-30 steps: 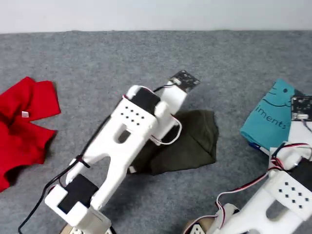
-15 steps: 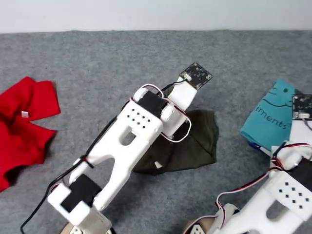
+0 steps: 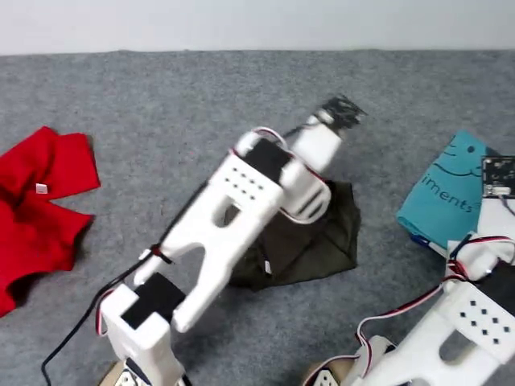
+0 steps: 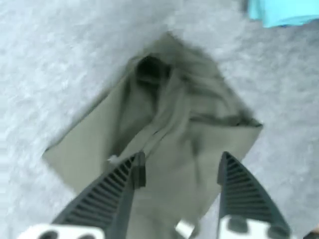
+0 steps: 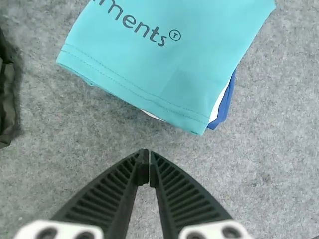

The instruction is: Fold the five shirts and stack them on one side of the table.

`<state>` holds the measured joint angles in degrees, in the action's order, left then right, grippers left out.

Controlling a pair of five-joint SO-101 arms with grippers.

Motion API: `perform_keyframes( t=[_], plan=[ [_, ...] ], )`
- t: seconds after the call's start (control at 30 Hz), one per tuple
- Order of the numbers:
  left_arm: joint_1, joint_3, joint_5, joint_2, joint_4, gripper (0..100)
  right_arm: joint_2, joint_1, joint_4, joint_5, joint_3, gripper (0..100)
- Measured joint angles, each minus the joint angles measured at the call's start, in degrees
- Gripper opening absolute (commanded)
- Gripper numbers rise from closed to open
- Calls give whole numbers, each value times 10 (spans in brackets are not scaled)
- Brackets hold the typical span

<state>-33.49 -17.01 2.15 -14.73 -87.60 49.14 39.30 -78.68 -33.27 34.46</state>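
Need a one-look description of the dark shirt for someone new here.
On the grey table, look mid-table, between the red shirt and the teal shirt. The dark olive shirt lies bunched there under the left arm. It is the only dark garment.

Table [image 3: 161,104]: grey, mottled, felt-like. White strip [image 3: 241,24] behind it.

Red shirt [image 3: 40,225]: plain, w/ small white label [image 3: 40,189].

Dark olive shirt [image 3: 334,233]: plain, no print, small white tag [image 3: 265,267].

Teal shirt [image 5: 164,55]: dark navy lettering + thin dark line drawing. Stitching is the same teal.

Blue shirt [image 5: 227,97]: royal blue edge under the teal one, w/ a sliver of white between.

Left arm [image 3: 241,193] & right arm [image 3: 471,318]: white shells, black motor blocks.

Left gripper [image 4: 183,158] & right gripper [image 5: 149,155]: black ribbed fingers, white at base.
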Motion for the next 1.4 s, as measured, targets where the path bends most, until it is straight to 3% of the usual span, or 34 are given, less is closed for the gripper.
perform_keyframes(
  t=[0.17,0.4,0.7,0.87,1.2,1.4],
  plan=[
    [79,-2,-41,-6,-66,42,0,0,0,0,0,9],
    [108,97,-135,-5,-86,23,0,0,0,0,0,9],
    [95,177,-143,-109,18,21,0,0,0,0,0,9],
    [46,150,-135,-130,18,21,0,0,0,0,0,10],
    [-127,98,-119,-130,18,21,0,0,0,0,0,10],
    [-151,77,-118,-130,-2,14,0,0,0,0,0,11]
  ],
)
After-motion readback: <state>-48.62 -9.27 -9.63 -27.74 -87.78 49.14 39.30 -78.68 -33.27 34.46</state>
